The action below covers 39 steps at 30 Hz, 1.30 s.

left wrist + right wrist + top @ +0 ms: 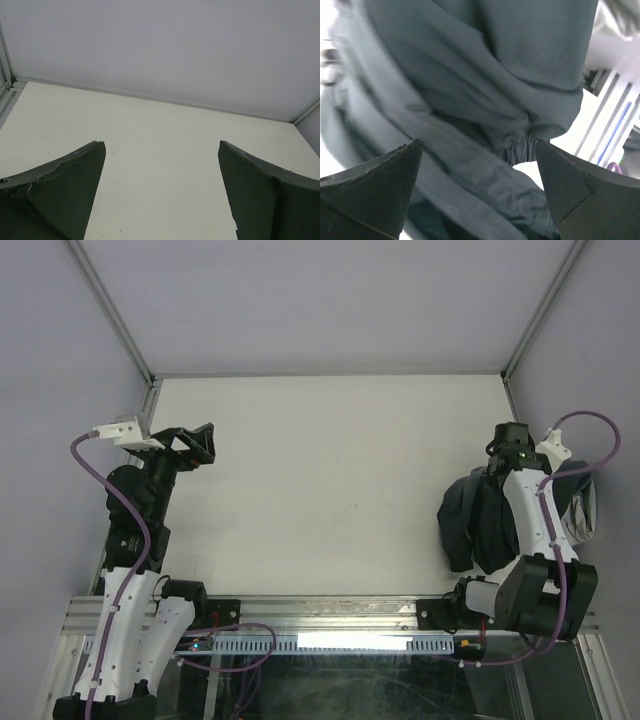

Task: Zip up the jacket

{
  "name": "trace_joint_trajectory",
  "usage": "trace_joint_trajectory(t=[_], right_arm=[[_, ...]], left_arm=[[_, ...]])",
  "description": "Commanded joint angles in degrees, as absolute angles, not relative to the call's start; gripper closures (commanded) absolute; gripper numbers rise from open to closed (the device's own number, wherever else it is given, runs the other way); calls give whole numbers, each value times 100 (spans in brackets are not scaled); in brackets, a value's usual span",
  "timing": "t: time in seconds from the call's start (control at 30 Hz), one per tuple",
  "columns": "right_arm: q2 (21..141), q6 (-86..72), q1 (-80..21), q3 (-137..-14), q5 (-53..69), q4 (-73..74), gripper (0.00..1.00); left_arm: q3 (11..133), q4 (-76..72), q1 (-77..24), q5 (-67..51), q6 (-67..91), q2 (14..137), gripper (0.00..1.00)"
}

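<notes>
The jacket lies bunched in a dark teal-black heap at the right near side of the table, with a light grey part at its right edge. No zipper line shows. My right gripper hangs over the heap's far side. In the right wrist view the right gripper is open, its jaws wide apart, with crumpled dark fabric and an elastic cuff close beyond them. My left gripper is open and empty at the far left, above bare table, as the left wrist view also shows.
The white table is walled by grey panels at the back and sides. An aluminium rail with cables runs along the near edge. The back wall's foot lies ahead of the left gripper.
</notes>
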<state>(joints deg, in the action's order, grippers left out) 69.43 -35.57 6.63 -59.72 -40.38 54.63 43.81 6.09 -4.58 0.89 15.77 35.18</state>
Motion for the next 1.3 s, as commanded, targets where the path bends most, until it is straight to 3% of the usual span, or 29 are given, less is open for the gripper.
trace_joint_trajectory(t=[0.0, 0.07, 0.13, 0.37, 0.4, 0.77, 0.87, 0.97, 1.1, 1.27], right_arm=[[7178, -3745, 1161, -5380, -3656, 4397, 1], [7567, -3508, 1186, -5252, -3335, 3970, 2], [7946, -3325, 1187, -5259, -3020, 3768, 14], [8095, -2686, 297, -5981, -2073, 3346, 98], [8186, -2644, 72, -6295, -2011, 3394, 100], [9586, -1390, -2578, -11134, -1401, 3548, 100], [9811, -1264, -3055, -11813, -902, 3435, 100], [9624, -1424, -3387, -11309, 253, 3020, 100], [9226, -1593, -3502, -9954, 613, 2887, 82], [8796, -1675, -3415, -8312, -356, 3076, 54]], left_arm=[[4248, 418, -505, -106, 1443, 3359, 1], [4216, 422, -516, -84, 1450, 3326, 1], [4204, 422, -548, -50, 1487, 3314, 1], [4221, 417, -598, 13, 1501, 3322, 1], [4226, 419, -605, 17, 1503, 3322, 1], [4441, 417, -600, -172, 1632, 3513, 1], [4525, 413, -604, -299, 1718, 3612, 1], [4600, 482, -604, -440, 1801, 3742, 1], [4684, 654, -604, -518, 1854, 3906, 1], [4741, 807, -605, -593, 1936, 4156, 1]])
